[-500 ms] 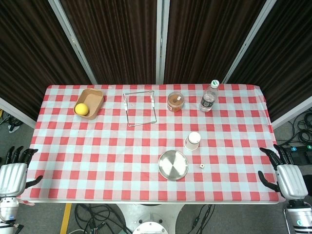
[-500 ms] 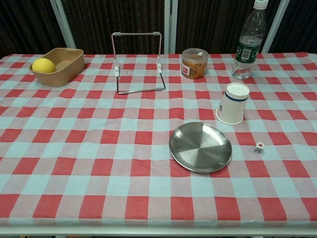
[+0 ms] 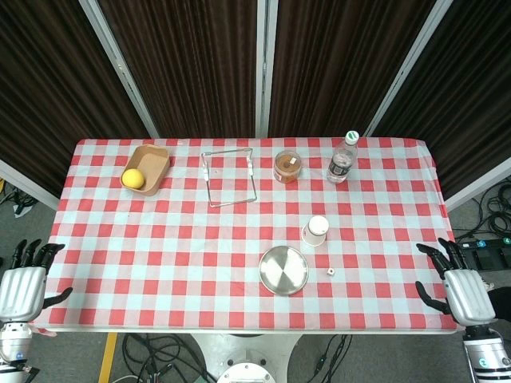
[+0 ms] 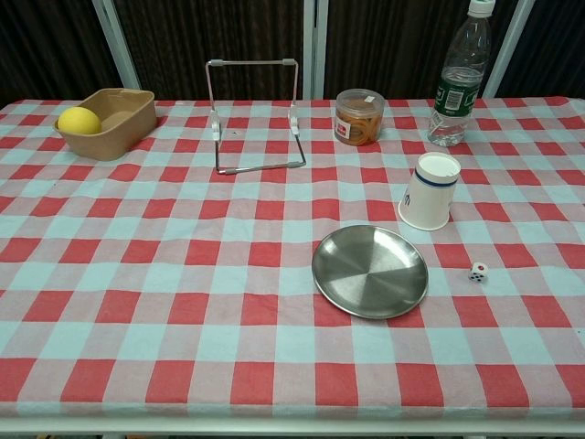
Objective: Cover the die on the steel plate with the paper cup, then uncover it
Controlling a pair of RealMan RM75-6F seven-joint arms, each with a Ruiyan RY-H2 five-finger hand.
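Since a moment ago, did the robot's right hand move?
Yes. In the head view the right hand has slid a little down and left, closer to the table corner. The die stayed put.

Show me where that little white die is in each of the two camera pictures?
Head view: the die lies on the tablecloth, low and right of centre.
Chest view: the die lies at the right, midway down.
Shared landmark: in both, it lies just right of the steel plate, not on it.

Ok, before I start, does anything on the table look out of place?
Yes: the die lies on the tablecloth to the right of the steel plate, not on it. The paper cup stands upside down behind them. Nothing looks spilled or damaged.
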